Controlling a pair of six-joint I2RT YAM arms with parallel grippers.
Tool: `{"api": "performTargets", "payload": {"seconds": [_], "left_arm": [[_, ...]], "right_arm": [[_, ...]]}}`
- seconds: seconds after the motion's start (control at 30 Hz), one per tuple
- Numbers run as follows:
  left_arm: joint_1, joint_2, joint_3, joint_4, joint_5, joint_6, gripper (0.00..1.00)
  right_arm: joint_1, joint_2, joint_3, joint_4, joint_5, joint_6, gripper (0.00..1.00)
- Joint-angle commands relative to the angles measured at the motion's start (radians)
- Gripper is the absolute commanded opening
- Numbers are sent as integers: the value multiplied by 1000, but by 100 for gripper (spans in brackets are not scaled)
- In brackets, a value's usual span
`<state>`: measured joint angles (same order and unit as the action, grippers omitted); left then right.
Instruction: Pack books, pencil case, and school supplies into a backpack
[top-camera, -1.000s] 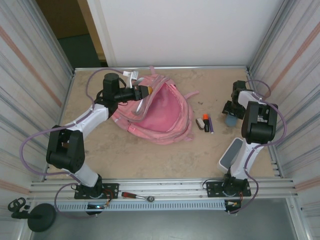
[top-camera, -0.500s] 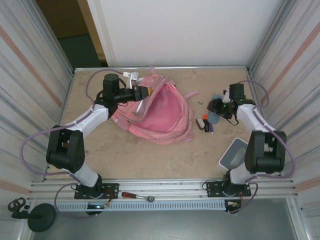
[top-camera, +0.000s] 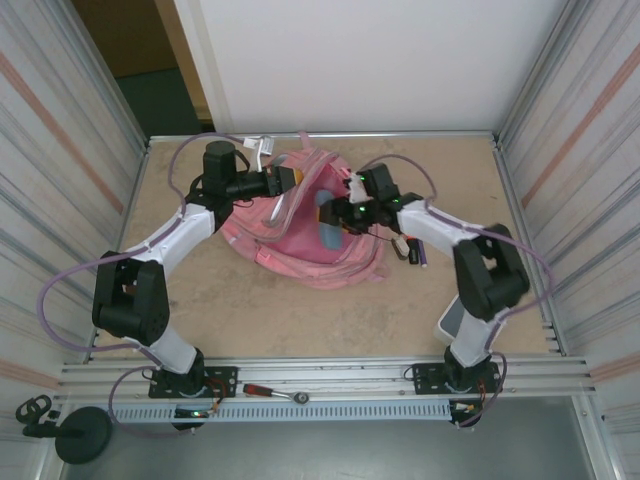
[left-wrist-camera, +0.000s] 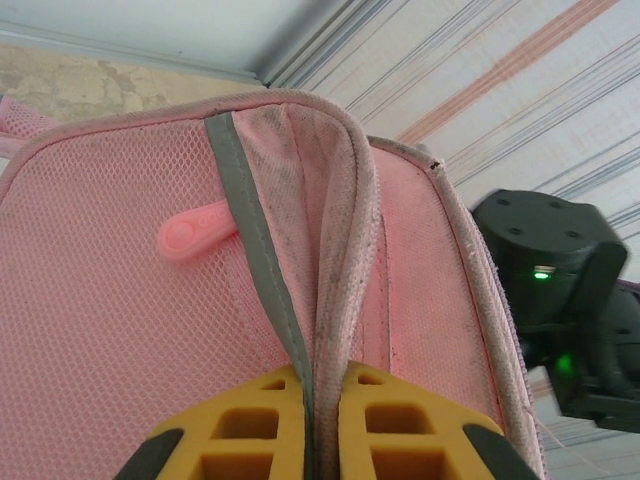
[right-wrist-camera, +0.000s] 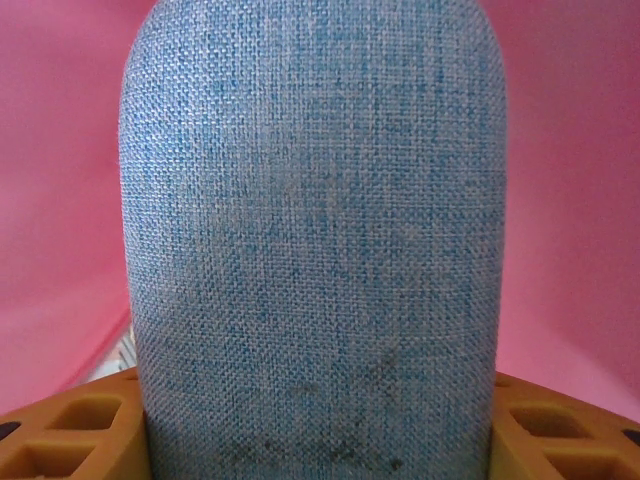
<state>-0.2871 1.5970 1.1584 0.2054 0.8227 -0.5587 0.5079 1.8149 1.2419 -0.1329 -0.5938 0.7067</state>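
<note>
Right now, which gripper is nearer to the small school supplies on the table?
Right. The right gripper hangs over the backpack, holding a blue pencil case, beside the school supplies; the left gripper pinches the backpack's rim farther off.

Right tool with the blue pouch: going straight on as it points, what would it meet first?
Its pencil case would probably touch the pink inside of the backpack first; depth is unclear.

Black-and-white arms with lilac cables and yellow, hollow-celled fingers
</note>
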Motion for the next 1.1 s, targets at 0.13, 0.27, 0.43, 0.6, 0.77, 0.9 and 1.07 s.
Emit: {"api": "performTargets", "payload": {"seconds": [0.13, 0.27, 0.43, 0.6, 0.77, 0.9, 1.07], "left_arm": [[6, -49, 57, 75, 44, -4, 0], [6, -64, 50, 60, 36, 16, 0], [6, -74, 37, 62, 36, 22, 0], [7, -74, 28, 74, 37, 11, 0], [6, -71, 12, 89, 33, -5, 0], [6, -81, -8, 89, 27, -2, 0], [5, -82, -30, 91, -3, 2, 0]], "right_arm": [[53, 147, 143, 151, -17, 151, 72], [54, 102, 75, 151, 29, 128, 77], [75, 138, 53, 178, 19, 150, 54], [95, 202, 105, 208, 19, 177, 32], [123, 284, 234, 196, 9, 190, 29], [113, 232, 187, 219, -7, 180, 36], [72, 11, -10, 177, 35, 87, 50]]}}
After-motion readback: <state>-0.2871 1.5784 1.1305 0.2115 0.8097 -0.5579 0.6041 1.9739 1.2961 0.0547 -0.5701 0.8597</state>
